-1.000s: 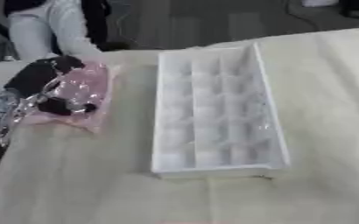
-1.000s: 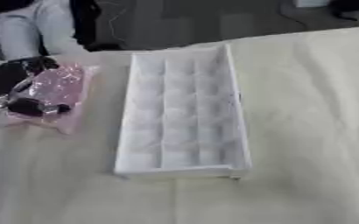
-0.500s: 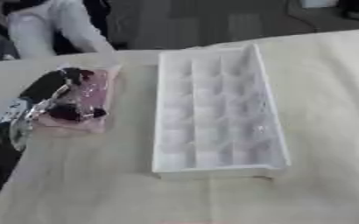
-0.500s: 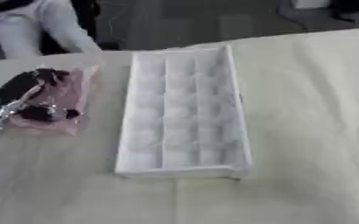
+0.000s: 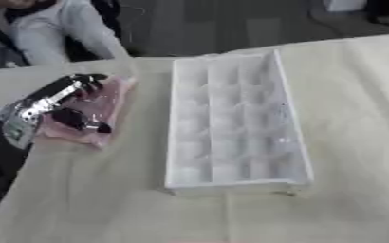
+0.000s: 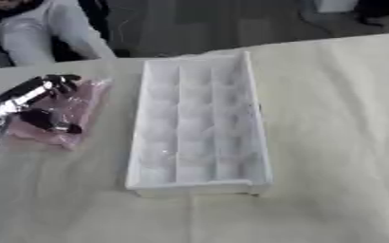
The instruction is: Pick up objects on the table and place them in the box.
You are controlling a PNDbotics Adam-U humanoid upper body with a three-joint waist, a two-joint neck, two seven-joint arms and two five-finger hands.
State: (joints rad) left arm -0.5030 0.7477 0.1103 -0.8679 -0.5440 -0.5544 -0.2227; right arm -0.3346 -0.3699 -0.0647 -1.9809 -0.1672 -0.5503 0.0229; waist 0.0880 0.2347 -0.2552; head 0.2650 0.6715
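Cream cloth (image 5: 98, 204): spread over the whole table, a bit wrinkly up front.
White box (image 5: 231, 123): a long tray split into a grid of compartments, laid lengthwise mid-table, nothing seen inside it.
Left hand (image 5: 65, 102): brought in from the left edge, fingers curled down onto the pink packet, thumb lying over the top of it.
Pink packet (image 5: 98, 111): flat on the cloth, just left of the box, not touching it.
Right hand: not seen anywhere.
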